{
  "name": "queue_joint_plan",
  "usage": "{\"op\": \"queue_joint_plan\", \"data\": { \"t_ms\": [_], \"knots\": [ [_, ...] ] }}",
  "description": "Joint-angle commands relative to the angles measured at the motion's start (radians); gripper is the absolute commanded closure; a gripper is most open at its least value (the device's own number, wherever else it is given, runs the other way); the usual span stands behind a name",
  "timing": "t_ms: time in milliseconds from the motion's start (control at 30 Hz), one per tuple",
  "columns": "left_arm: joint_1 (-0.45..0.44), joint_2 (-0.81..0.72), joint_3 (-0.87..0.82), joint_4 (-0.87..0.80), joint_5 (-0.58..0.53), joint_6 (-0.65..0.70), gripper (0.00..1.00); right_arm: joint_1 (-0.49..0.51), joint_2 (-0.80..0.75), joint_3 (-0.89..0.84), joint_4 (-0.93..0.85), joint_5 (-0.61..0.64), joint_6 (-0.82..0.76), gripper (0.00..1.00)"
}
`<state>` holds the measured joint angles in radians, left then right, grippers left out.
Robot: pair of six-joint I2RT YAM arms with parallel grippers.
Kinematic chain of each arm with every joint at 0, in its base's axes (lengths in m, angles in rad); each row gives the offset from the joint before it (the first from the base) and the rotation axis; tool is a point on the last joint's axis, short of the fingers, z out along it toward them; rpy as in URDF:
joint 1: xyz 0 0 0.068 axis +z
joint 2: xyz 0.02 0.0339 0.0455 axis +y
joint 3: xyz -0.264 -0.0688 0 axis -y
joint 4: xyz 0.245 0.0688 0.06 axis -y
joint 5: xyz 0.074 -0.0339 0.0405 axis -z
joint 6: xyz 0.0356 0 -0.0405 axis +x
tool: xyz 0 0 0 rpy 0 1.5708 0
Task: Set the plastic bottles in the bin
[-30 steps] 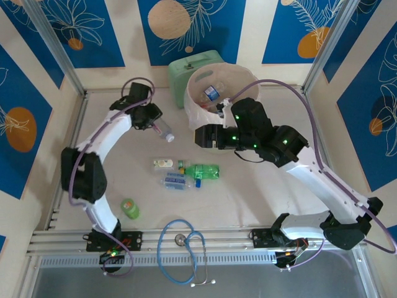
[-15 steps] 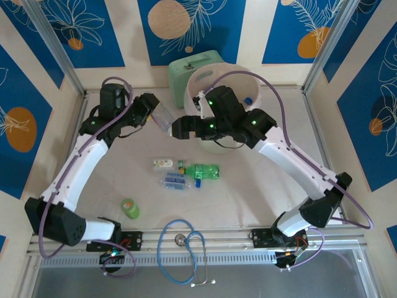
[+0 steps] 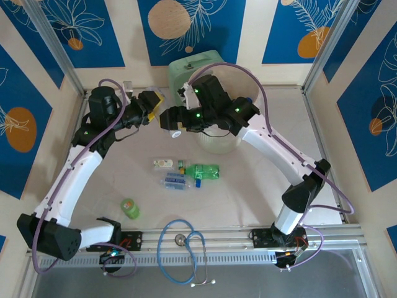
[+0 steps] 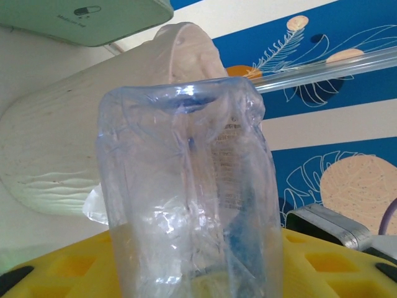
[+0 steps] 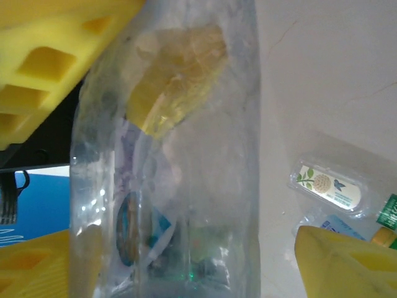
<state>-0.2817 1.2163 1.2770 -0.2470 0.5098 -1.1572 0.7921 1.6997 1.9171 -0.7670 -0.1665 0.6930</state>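
While the left claw (image 3: 155, 103) is closed on a clear bottle (image 4: 186, 198), the right claw (image 3: 169, 118) stands open around it, with one finger (image 5: 347, 261) not touching. If the left releases early, the bottle could drop beside the bin (image 3: 220, 144) behind the right claw, not into it.

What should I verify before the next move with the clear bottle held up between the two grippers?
1. left gripper clamped on the clear bottle: ok.
2. Bottle sits between the right gripper fingers: ok.
3. Right gripper closed on it: not ok, one finger stands apart from it.
4. Mouth of the bin free for a drop: cannot tell, the right arm covers it.
5. The green bottle and its neighbours out of the way: ok, they lie on the table apart from both grippers.
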Motion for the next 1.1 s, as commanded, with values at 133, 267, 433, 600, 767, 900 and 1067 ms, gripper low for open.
{"op": "queue_joint_plan", "data": {
  "t_ms": [133, 267, 433, 600, 767, 900, 1067],
  "knots": [
    [-0.006, -0.008, -0.024, 0.078, 0.064, -0.03, 0.48, -0.002, -0.001, 0.025, 0.006, -0.027, 0.007, 0.35],
    [-0.005, -0.002, -0.017, 0.077, 0.059, -0.02, 0.41, -0.002, -0.009, 0.023, 0.008, -0.022, 0.007, 0.42],
    [-0.006, 0.026, 0.04, 0.058, 0.037, 0.01, 0.23, -0.004, -0.025, 0.02, 0.005, -0.008, 0.004, 0.48],
    [0.008, 0.048, 0.157, -0.033, -0.01, 0.096, 0.05, -0.014, -0.055, 0.027, -0.01, 0.03, -0.014, 0.49],
    [0.018, 0.011, 0.232, -0.23, -0.166, 0.252, 0.0, -0.044, -0.086, 0.081, -0.091, 0.144, -0.069, 0.48],
    [0.018, -0.048, 0.191, -0.384, -0.323, 0.321, 0.0, -0.085, -0.1, 0.127, -0.162, 0.229, -0.121, 0.48],
    [0.017, -0.113, 0.024, -0.453, -0.352, 0.313, 0.0, -0.194, -0.118, 0.149, -0.207, 0.271, -0.176, 0.47]
  ]
}}
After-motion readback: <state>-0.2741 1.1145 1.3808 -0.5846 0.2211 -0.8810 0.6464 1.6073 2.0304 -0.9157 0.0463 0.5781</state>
